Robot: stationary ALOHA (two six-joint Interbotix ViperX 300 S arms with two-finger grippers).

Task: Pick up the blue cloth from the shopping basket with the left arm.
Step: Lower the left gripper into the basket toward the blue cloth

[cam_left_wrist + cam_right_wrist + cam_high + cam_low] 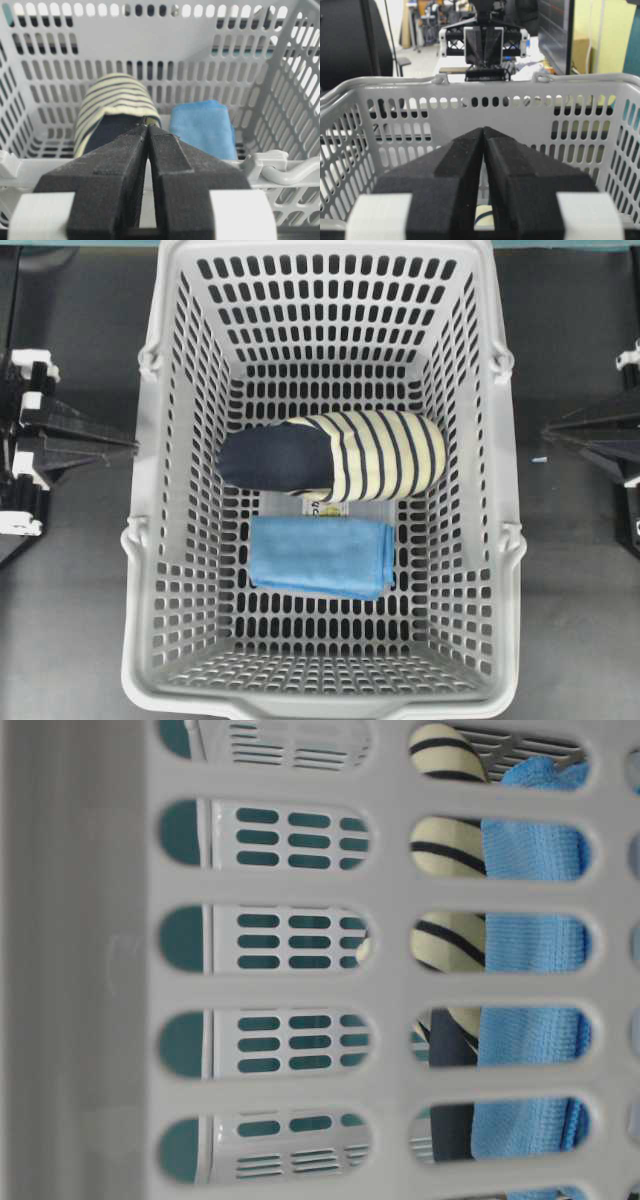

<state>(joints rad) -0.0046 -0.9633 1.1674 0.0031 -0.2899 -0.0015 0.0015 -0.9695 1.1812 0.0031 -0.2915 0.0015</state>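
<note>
The blue cloth (322,556) lies folded on the floor of the grey shopping basket (140,540), just in front of a navy and cream striped garment (340,455). In the left wrist view the cloth (202,127) lies right of the garment (112,100). It shows through the wall slots in the table-level view (530,945). My left gripper (130,445) rests outside the basket's left wall, shut and empty; its tips (147,122) point over the rim. My right gripper (548,432) rests outside the right wall, shut and empty (483,131).
The basket fills the middle of the dark table (70,620). Its high lattice walls (150,65) and rim handles (285,170) stand between both grippers and the contents. A white label (325,508) lies under the garment. The left arm shows opposite in the right wrist view (484,47).
</note>
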